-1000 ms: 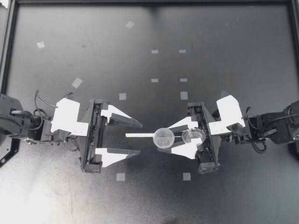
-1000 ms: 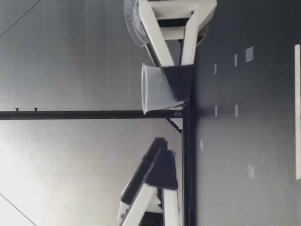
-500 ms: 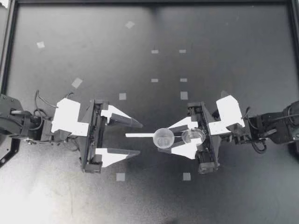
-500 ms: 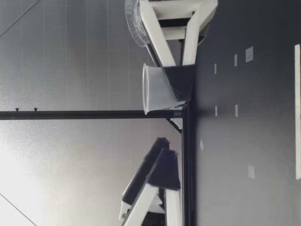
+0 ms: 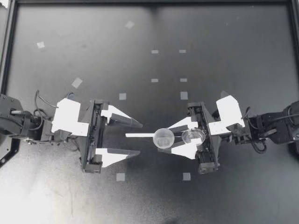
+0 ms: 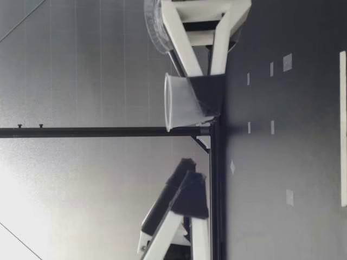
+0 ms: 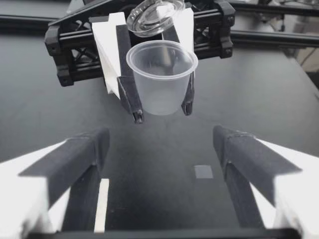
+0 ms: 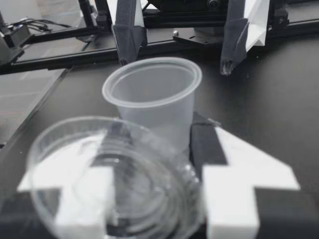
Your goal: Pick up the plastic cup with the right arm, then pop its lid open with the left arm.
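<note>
Black table, scattered white tape squares, black frame bar

Dim overall; glare on table left corner, prob. overhead light, soft shadows

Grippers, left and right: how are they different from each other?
My left gripper is wide open and empty; my right gripper is shut on a clear cup. A clear lid sits on my right gripper, none on my left. Both are white with dark tips.
</note>
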